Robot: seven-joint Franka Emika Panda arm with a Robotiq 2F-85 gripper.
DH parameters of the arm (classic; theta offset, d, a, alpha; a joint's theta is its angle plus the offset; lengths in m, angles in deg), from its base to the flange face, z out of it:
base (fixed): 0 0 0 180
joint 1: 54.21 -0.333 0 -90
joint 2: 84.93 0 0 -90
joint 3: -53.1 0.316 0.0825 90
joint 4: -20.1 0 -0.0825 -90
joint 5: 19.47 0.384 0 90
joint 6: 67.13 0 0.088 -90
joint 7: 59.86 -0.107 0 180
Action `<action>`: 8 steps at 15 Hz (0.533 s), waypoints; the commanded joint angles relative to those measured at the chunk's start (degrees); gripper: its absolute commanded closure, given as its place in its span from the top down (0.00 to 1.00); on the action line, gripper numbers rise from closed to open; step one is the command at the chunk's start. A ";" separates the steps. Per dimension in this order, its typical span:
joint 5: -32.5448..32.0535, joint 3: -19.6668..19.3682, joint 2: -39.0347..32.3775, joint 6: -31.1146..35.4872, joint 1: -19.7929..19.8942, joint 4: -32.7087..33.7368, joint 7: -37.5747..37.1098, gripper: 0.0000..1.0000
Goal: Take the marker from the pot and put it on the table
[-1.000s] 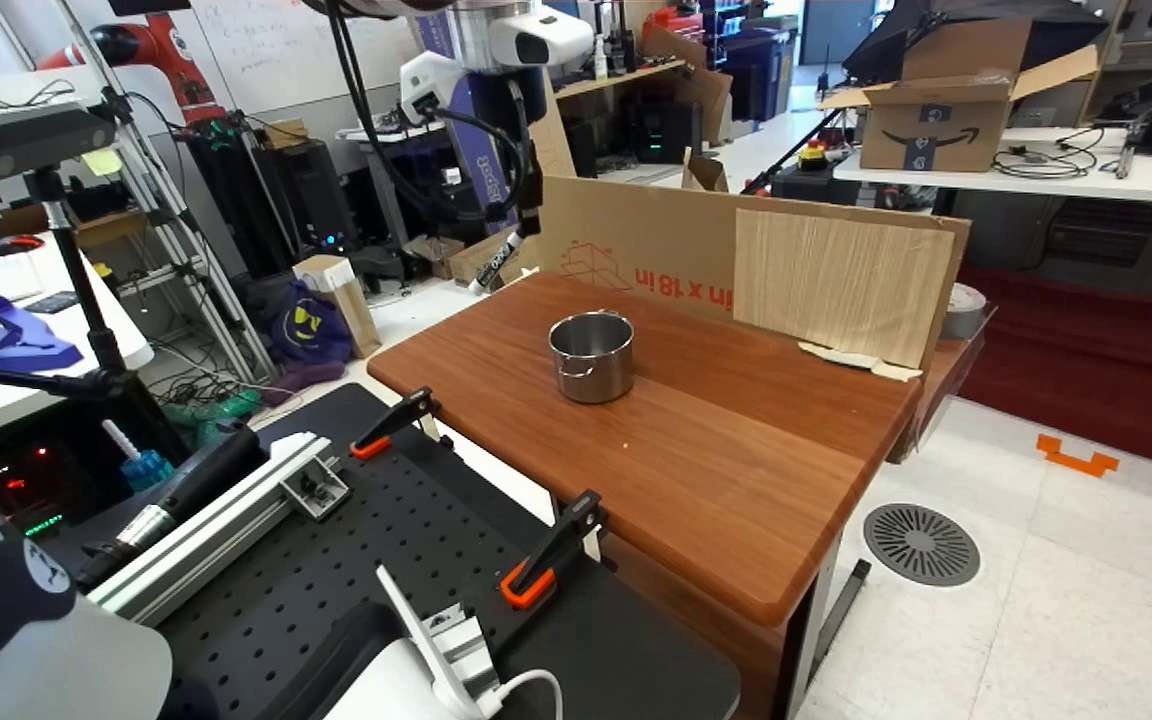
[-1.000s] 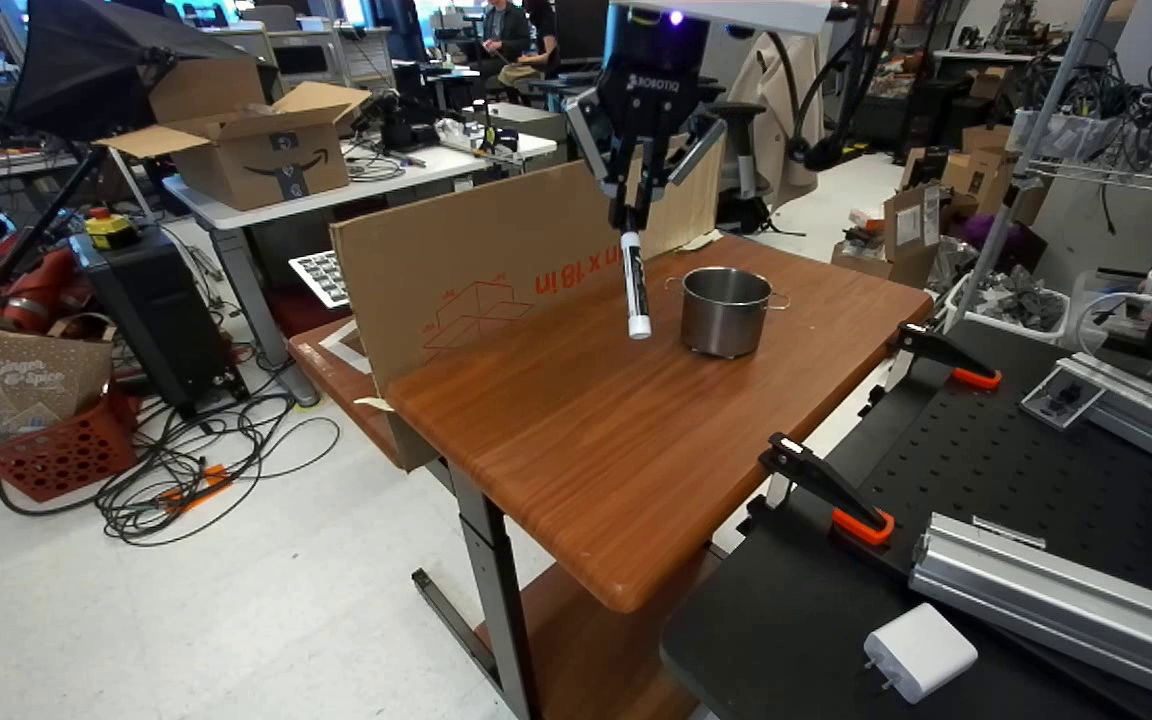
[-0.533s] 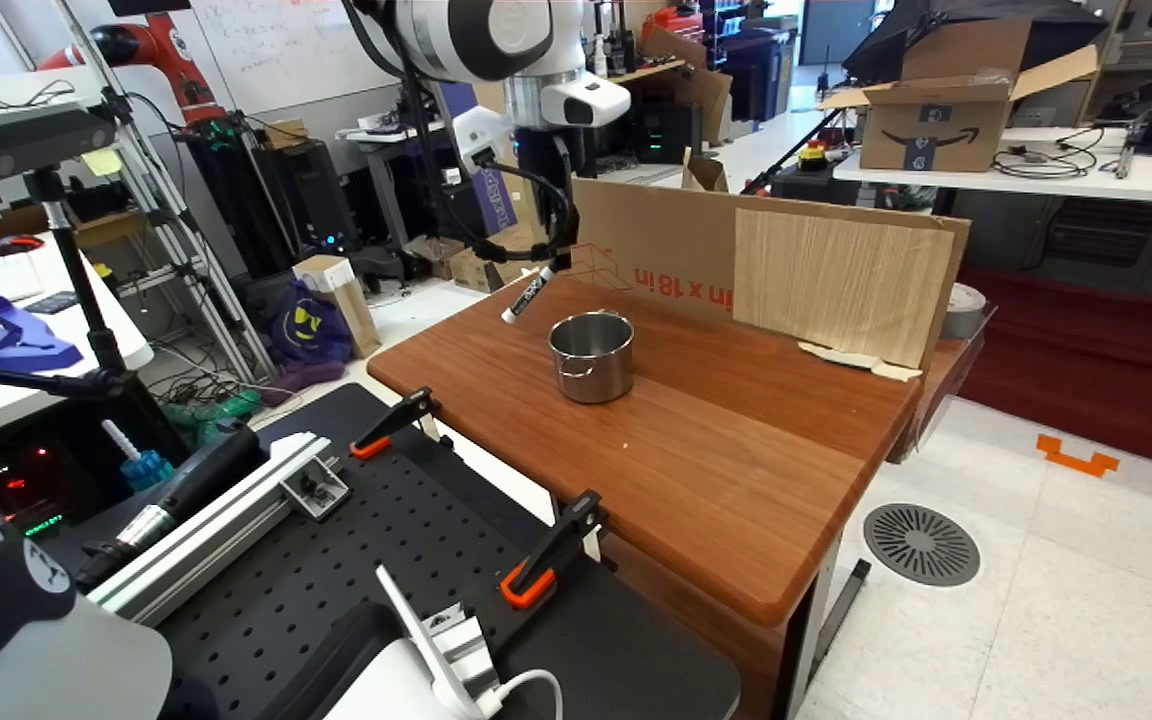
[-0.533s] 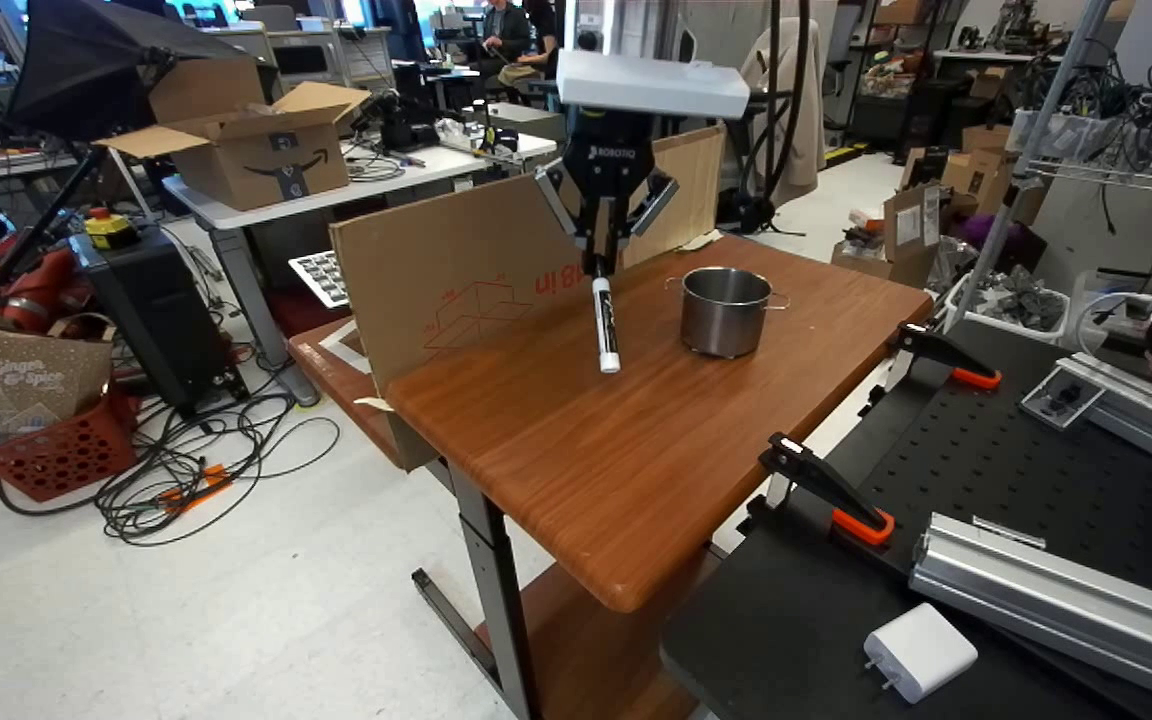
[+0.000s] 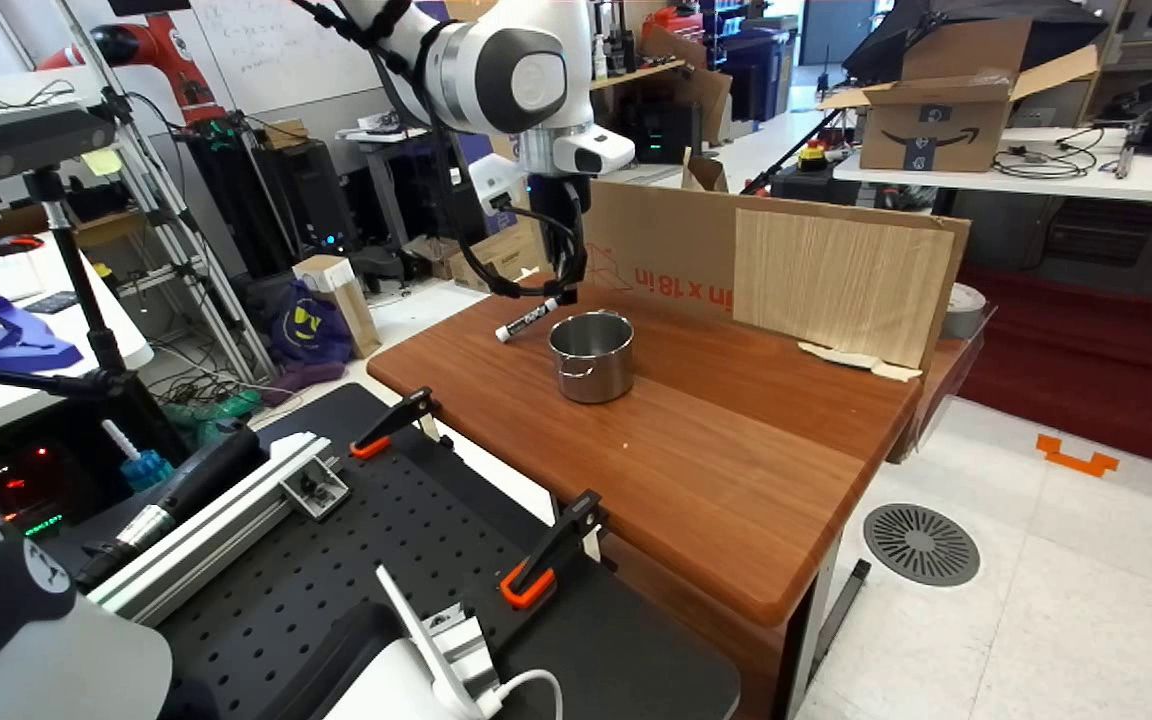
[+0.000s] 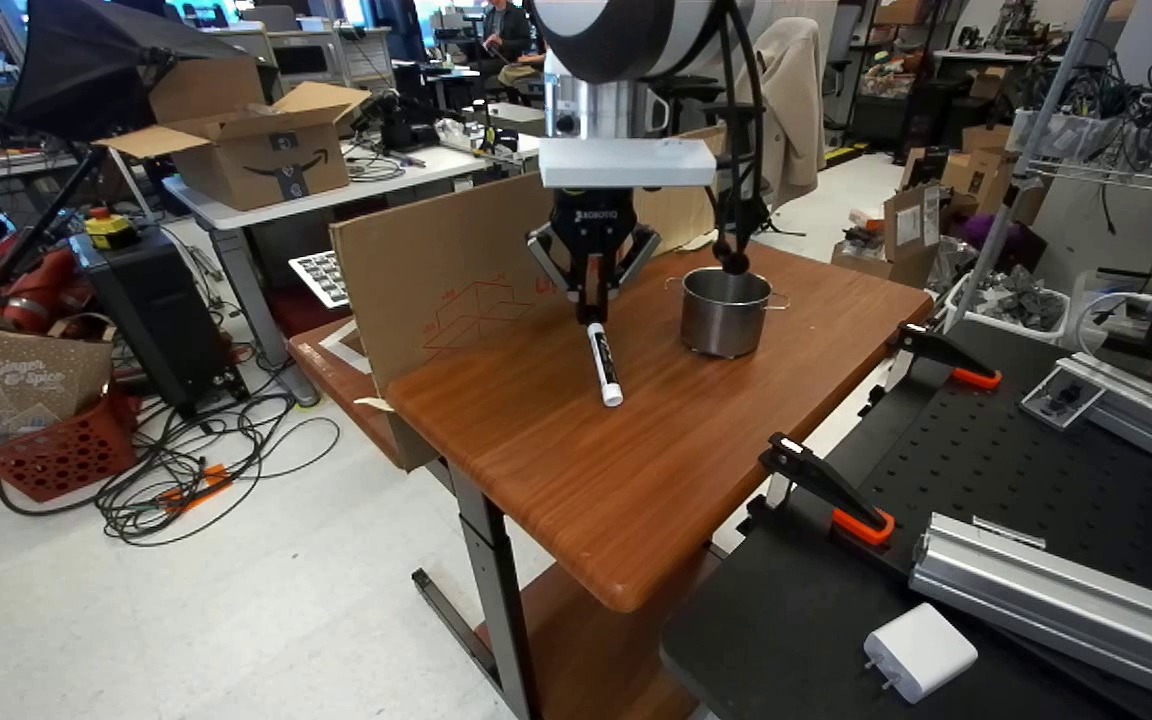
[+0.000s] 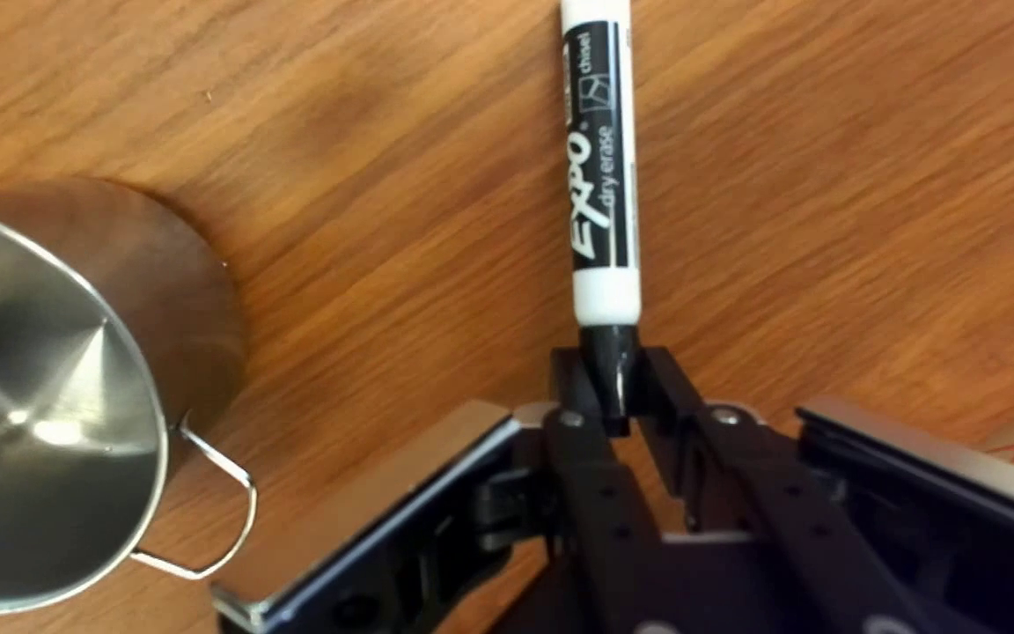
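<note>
Jaws are clenched on the black cap end (image 7: 610,357) of the marker (image 7: 602,158), which is held outside the pot (image 6: 722,322), beside it and apart from its steel wall. The step in hand is judged to be the setting-down on the tabletop (image 6: 566,460). For that to be done well, a slow, straight descent should be made beside the pot, until the white end (image 7: 596,11) is felt to bear on the tabletop; whether contact is made cannot be told. The marker should then be tipped flatter before the grip is loosened, so that it is laid down rather than dropped, and is less likely to roll toward the pot. Care is also called for with a black cable (image 6: 734,262), by which the pot's rim is overlapped in an exterior view; whether it is touched is unclear. The marker is gripped by one end only: its cap is held between the tips of the jaws, and its labelled barrel is extended beyond them, sloped downward, with the white end farther from the pot than the cap.
</note>
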 commanded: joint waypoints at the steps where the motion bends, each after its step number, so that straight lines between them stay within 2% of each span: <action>1: -1.35 -1.80 -3.22 -0.03 -2.09 2.69 -1.56 0.05; 7: -1.34 -2.68 -7.08 -0.11 -3.55 4.80 -1.94 0.05; 8: -1.32 -2.81 -6.99 -0.21 -3.70 5.00 -2.06 0.11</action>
